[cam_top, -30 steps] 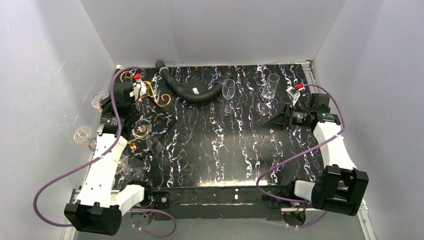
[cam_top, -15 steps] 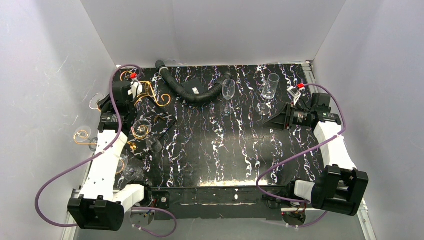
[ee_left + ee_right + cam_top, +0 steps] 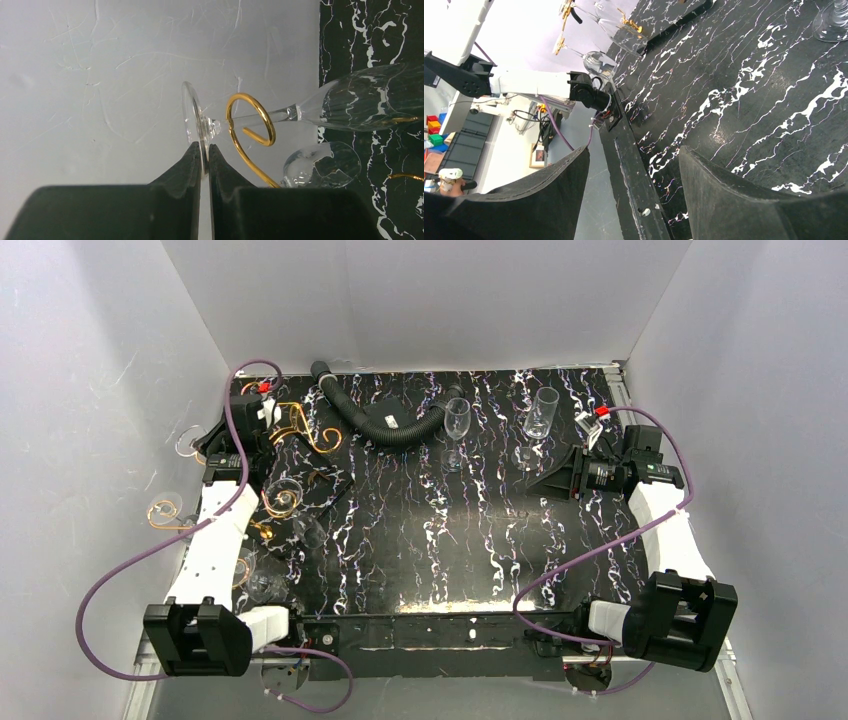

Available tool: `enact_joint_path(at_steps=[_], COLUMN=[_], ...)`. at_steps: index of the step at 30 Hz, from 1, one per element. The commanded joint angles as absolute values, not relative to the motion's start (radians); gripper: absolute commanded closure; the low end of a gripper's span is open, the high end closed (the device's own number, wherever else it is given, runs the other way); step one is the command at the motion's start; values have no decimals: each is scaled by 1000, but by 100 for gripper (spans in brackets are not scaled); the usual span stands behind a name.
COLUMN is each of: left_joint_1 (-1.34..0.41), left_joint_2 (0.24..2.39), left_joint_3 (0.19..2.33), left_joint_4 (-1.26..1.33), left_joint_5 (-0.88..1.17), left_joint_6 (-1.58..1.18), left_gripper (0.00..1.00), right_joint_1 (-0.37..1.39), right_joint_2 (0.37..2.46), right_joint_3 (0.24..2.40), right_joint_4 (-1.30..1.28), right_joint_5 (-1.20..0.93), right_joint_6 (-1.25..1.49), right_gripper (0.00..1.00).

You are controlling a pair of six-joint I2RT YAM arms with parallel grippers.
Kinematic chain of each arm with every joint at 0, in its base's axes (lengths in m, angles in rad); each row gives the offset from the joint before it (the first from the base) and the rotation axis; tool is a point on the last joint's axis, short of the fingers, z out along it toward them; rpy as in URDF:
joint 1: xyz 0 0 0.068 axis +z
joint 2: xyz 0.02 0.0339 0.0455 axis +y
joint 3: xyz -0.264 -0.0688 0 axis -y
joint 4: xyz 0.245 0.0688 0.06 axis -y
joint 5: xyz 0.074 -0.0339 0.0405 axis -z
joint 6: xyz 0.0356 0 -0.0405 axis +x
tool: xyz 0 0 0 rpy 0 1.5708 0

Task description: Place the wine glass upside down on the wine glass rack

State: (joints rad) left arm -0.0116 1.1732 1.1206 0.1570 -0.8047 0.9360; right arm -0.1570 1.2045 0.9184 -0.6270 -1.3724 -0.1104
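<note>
Wine glass (image 3: 360,102): located off the far-left corner of the worktop (image 3: 430,550). Its stem is threaded through a curled scroll of the wine glass rack (image 3: 248,95), with the foot on one side and the bowl on the other. Left tool (image 3: 205,156): closed, pinching the rim of the foot. Right tool (image 3: 630,162): jaws apart, empty, above the right side of the worktop. Status: hanging judged nearly complete, with seating, release and withdrawal outstanding. The foot appears slightly clear of the scroll, though the angle leaves this uncertain.
</note>
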Motion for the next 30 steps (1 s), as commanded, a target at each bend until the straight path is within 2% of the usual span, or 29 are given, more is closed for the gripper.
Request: enact_joint_path(at_steps=[1, 16, 30], left_joint_1=[-2, -2, -2], left_joint_2=[1186, 1286, 1200], left_joint_3=[1139, 1209, 1179], left_joint_4=[223, 301, 148], left_joint_5=[-864, -882, -823], left_joint_6=[953, 1003, 894], left_gripper=[100, 100, 100], right_joint_1=[-162, -164, -163], right_joint_2=[1202, 1213, 1221], right_joint_3=[967, 981, 998], right_joint_4=[-656, -694, -751], right_joint_5=[-1414, -1424, -1461], right_joint_6=[-148, -179, -219], right_gripper=[27, 27, 27])
